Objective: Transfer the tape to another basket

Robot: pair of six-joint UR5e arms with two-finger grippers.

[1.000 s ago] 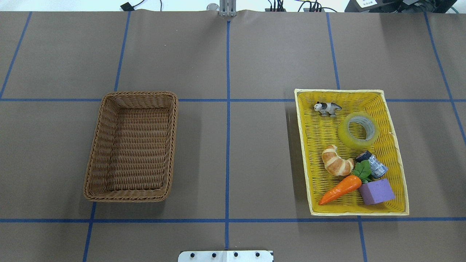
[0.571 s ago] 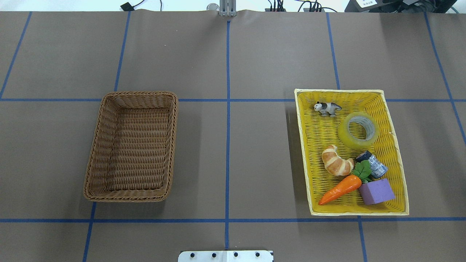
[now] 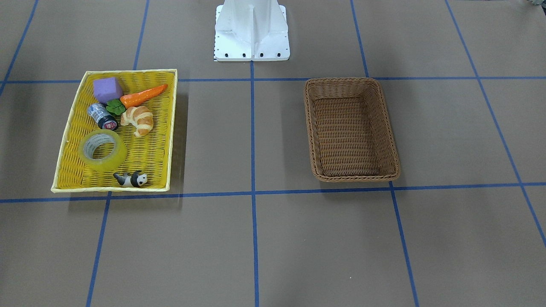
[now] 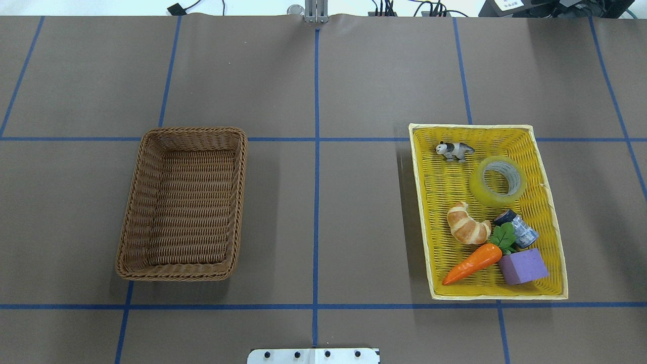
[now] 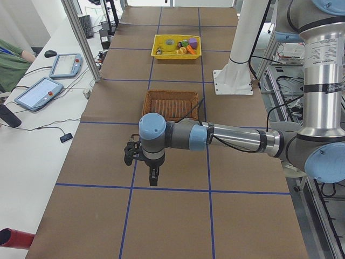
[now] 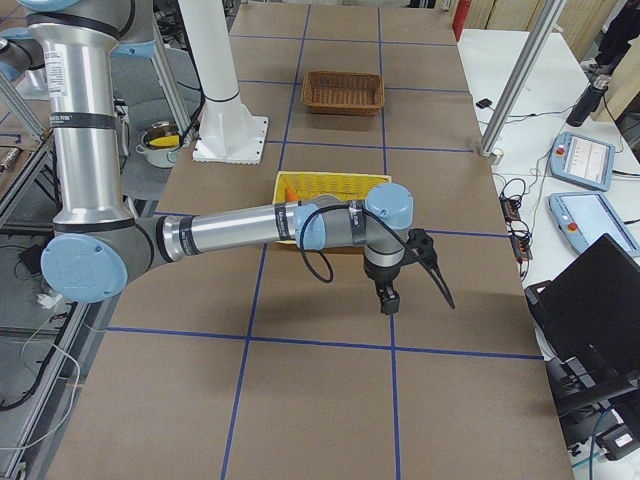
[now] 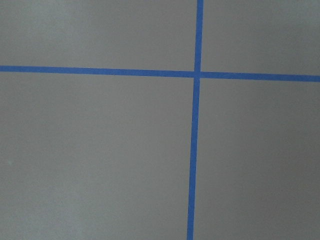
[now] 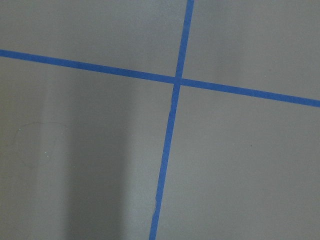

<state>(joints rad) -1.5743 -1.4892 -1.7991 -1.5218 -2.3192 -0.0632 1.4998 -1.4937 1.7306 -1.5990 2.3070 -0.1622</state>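
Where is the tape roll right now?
Overhead view, right side: the tape lies flat in the yellow tray, between the panda figurine and the small dark cylinder.

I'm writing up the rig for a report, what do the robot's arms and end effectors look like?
Both the left arm and right arm are silver tubes with pale-blue joint caps and a thin black cable alongside. The left end effector and right end effector are black.
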